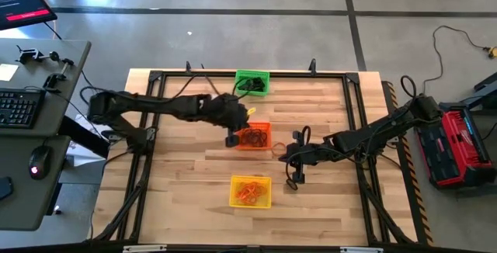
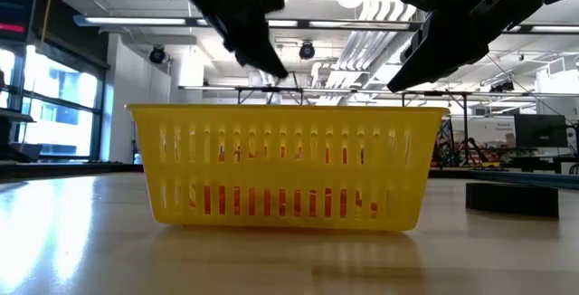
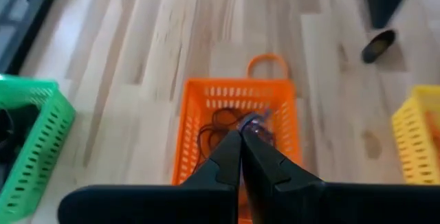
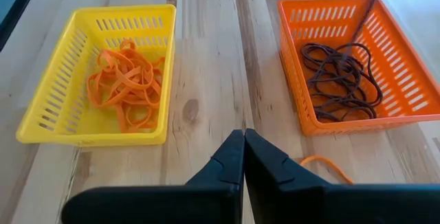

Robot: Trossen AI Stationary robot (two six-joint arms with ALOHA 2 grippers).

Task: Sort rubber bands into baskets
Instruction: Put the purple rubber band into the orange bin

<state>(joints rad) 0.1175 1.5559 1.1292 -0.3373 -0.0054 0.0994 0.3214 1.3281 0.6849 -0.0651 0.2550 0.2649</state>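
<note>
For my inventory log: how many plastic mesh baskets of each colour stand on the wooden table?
Green rectangular plastic mesh basket: 1
Orange rectangular plastic mesh basket: 1
Yellow rectangular plastic mesh basket: 1
Total: 3

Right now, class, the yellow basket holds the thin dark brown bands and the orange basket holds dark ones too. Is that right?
Not quite. The right wrist view shows the yellow basket holding orange rubber bands, not dark brown ones. The orange basket does hold the dark bands.
</note>
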